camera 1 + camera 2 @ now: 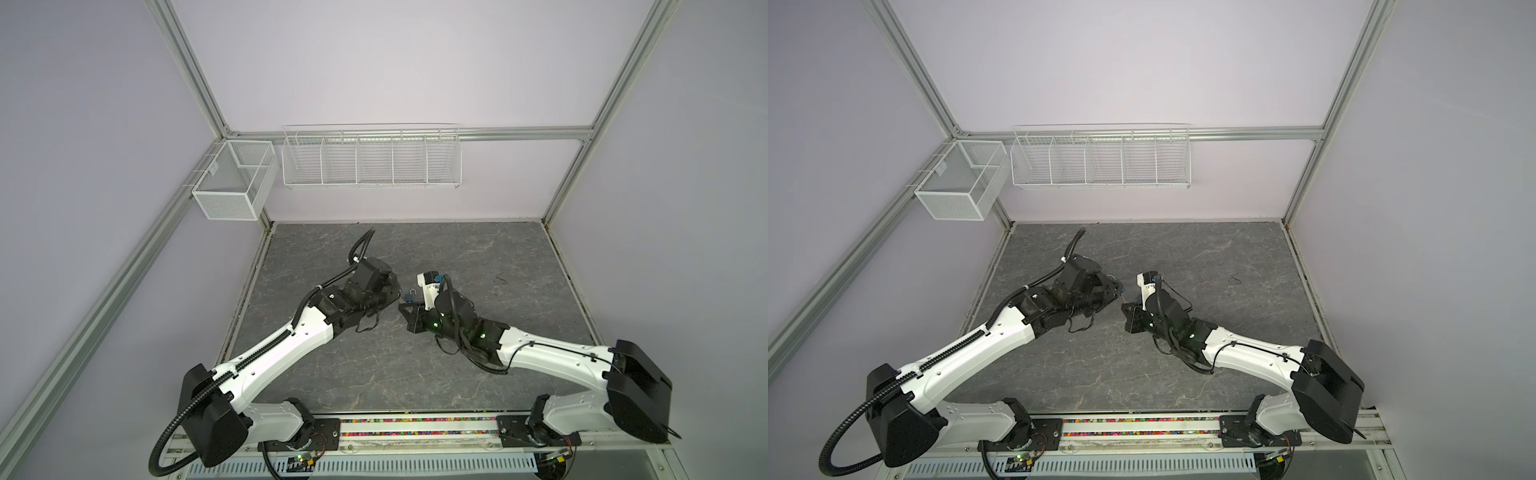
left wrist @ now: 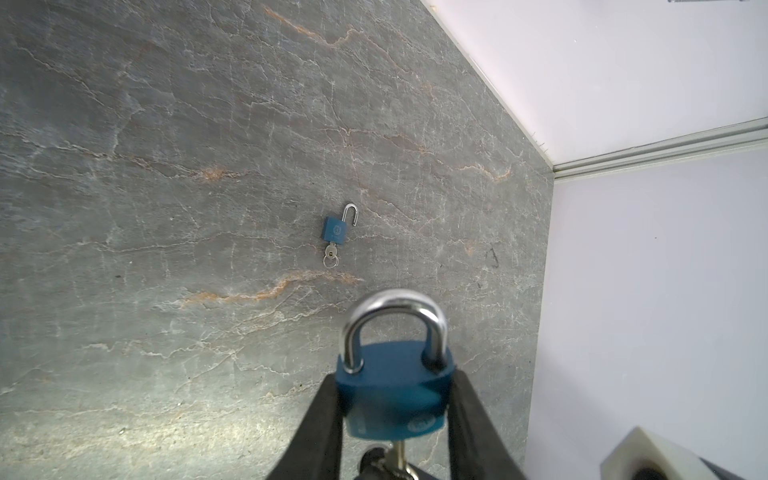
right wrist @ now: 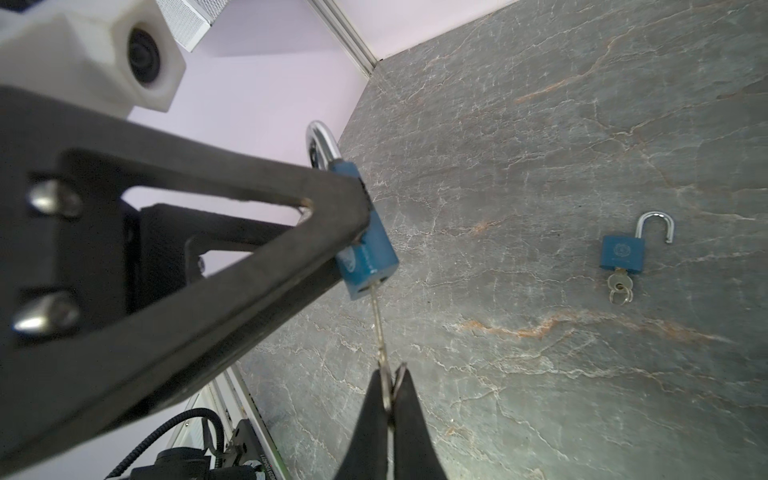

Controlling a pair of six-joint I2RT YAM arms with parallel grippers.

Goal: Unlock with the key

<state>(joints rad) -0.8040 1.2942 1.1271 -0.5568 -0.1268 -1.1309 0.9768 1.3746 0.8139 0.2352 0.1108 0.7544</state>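
While left gripper [image 2: 395, 415] clamps padlock [image 3: 365, 249], right gripper [image 3: 388, 386] pinches key [image 3: 379, 328] at its base; tabletop [image 1: 374, 365] edges well apart.

The left arm [image 1: 274, 357] and right arm [image 1: 544, 345] stretch forward and inward, wrists facing each other, grippers almost meeting. The left gripper [image 2: 395, 399] clamps a padlock [image 2: 392, 370] between its fingers; the right gripper [image 3: 390, 374] pinches a key [image 3: 378, 320].
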